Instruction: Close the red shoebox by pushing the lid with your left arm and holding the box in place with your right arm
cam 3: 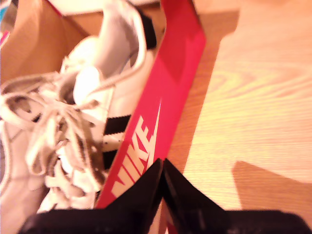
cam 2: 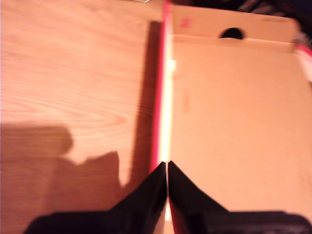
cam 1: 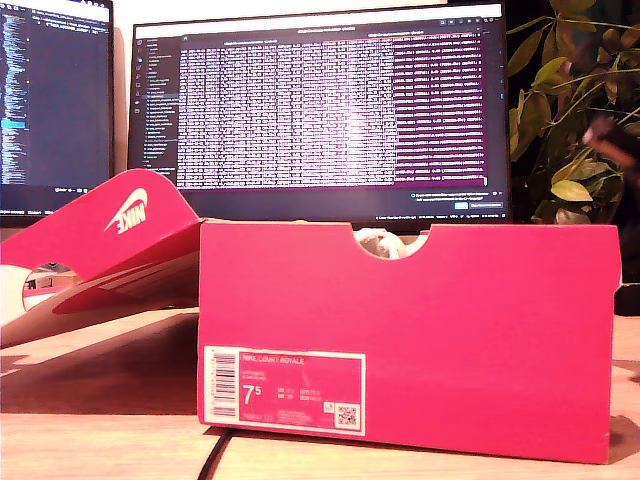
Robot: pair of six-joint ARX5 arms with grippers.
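The red shoebox [cam 1: 420, 320] stands on the wooden table with a size label facing the exterior view. Its lid [cam 1: 120, 235] is swung open toward the exterior view's left, with the white Nike logo showing. White shoes [cam 3: 73, 122] lie inside the box; a bit shows through the notch [cam 1: 385, 243]. My first gripper [cam 2: 167, 166] is shut, its tips over the lid's red rim [cam 2: 163, 87] beside the brown inner face [cam 2: 234, 122]. My second gripper [cam 3: 162, 163] is shut, right above the box's red side wall [cam 3: 170, 83] with NIKE lettering. A blurred bit of one arm shows before the plant in the exterior view.
Two lit monitors [cam 1: 320, 105] stand behind the box. A leafy plant [cam 1: 575, 120] fills the exterior view's right. A dark cable [cam 1: 212, 455] runs under the box's front. Bare wooden table [cam 3: 258, 97] lies beside the box wall, and more [cam 2: 73, 83] beside the lid.
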